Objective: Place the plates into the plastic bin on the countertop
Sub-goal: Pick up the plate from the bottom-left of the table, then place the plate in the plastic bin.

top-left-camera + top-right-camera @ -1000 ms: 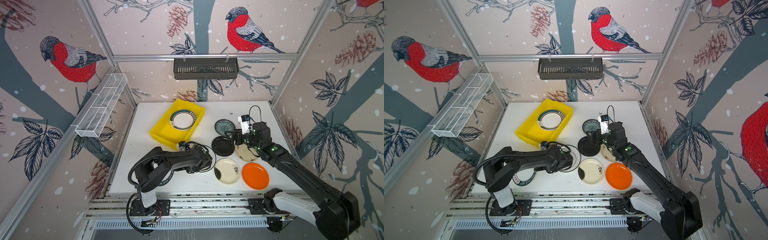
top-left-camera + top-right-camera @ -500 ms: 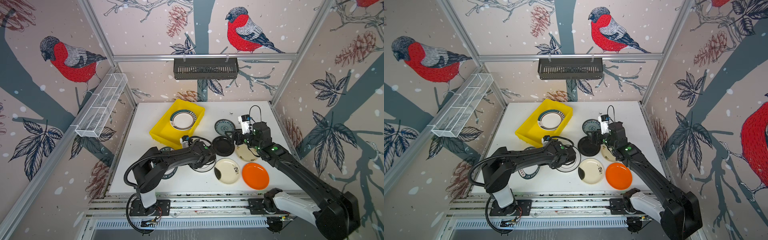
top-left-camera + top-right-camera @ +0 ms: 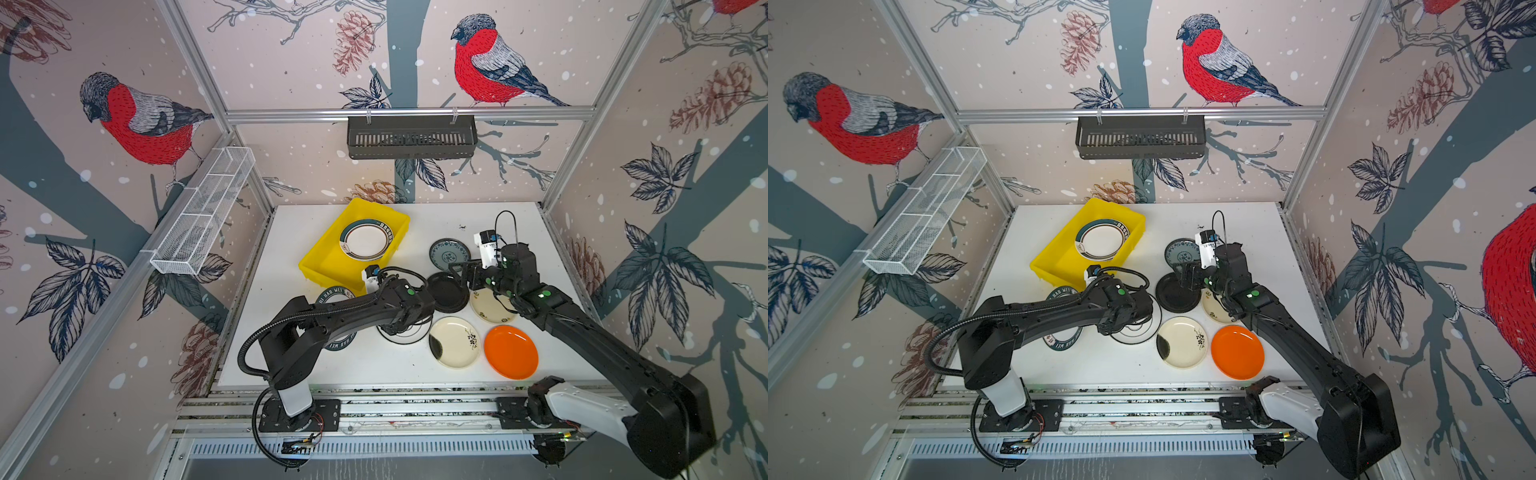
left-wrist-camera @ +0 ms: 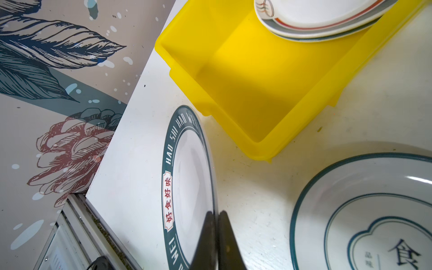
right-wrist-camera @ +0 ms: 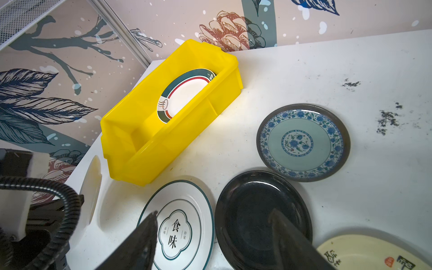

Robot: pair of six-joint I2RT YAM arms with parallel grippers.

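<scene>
Left jaws, pinched shut on the green-lettered plate (image 4: 184, 177) rim, should lift it clear over the wall of the plastic bin (image 4: 233, 126) just ahead; right jaws stand wide, empty.

a white plate with a green lettered rim (image 4: 187, 187) stands tilted on edge, its rim pinched in the closed left claw (image 4: 216, 238). just past that claw sits the yellow plastic bin (image 3: 322, 266), with a green-and-red banded plate (image 3: 365, 241) inside. a black plate (image 5: 252, 210) lies under the spread right claw (image 5: 215, 243). a green-ringed white plate (image 5: 177, 224) lies between the claws and a teal patterned plate (image 5: 302, 142) beyond the right one. in front of it, two cream plates (image 3: 455, 343) and an orange plate (image 3: 511, 351) lie flat on the white desk (image 3: 519, 224).
</scene>
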